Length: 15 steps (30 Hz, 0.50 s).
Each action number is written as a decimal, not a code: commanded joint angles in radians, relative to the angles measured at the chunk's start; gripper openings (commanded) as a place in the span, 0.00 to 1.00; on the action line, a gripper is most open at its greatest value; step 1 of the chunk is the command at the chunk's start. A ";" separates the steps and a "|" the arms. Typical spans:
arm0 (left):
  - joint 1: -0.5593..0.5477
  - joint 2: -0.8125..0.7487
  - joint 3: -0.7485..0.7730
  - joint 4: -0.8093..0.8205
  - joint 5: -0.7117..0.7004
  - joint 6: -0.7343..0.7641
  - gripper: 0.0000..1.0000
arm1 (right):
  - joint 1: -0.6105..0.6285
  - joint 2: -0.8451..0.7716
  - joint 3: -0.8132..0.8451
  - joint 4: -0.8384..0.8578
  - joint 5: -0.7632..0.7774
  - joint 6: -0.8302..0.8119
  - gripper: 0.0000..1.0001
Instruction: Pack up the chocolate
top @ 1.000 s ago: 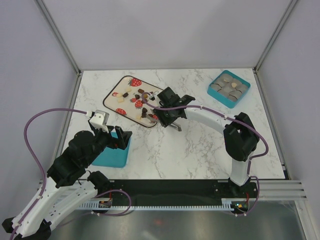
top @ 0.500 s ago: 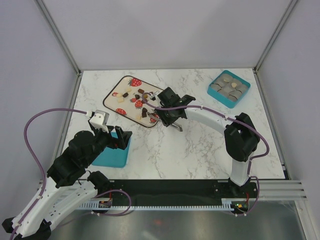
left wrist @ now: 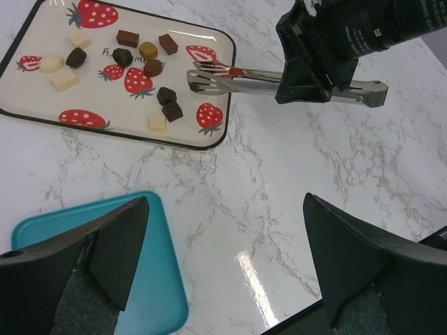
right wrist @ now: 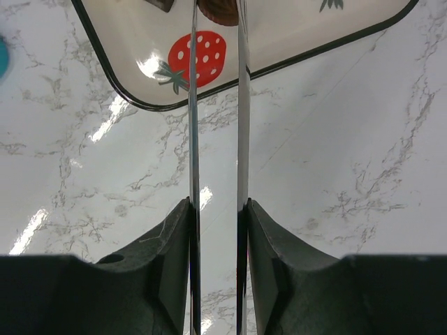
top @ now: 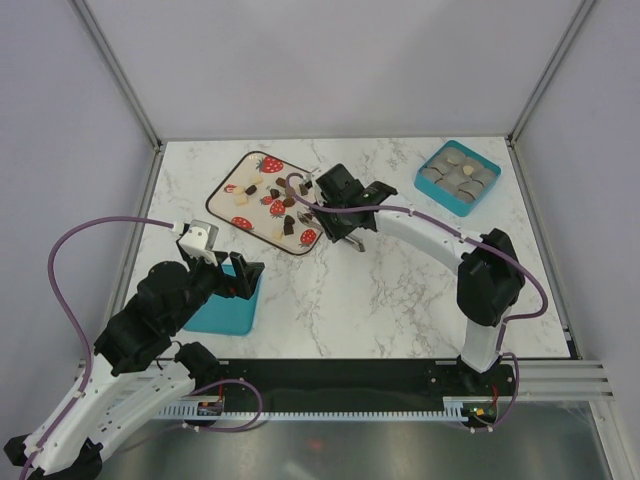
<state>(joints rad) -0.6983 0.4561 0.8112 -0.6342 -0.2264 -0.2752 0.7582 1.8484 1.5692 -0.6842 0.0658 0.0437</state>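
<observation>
chocolate (left wrist: 168, 95): small loose pieces on the strawberry tray (left wrist: 98, 94). judged light, smooth and easily marked, so pinch one piece gently across its sides. right gripper (right wrist: 216, 230) clamps metal tongs (left wrist: 237, 84), tips over the tray. left gripper (left wrist: 223, 244) is wide open and empty. the right wrist view shows a brown piece between the blades. the top view cannot confirm contact.

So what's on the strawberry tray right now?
Loose dark, brown and white chocolates lie on the tray, and the tongs held by the right gripper reach over its edge. Overhead, the arm hides that corner.
</observation>
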 commanded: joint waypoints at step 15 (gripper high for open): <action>-0.003 0.004 -0.007 0.019 0.004 0.036 1.00 | -0.462 -0.137 0.147 -0.051 0.274 0.156 0.41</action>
<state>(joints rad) -0.6983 0.4564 0.8112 -0.6342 -0.2260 -0.2752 0.3676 1.7672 1.6581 -0.7284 0.1829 0.1337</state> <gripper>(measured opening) 0.993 0.422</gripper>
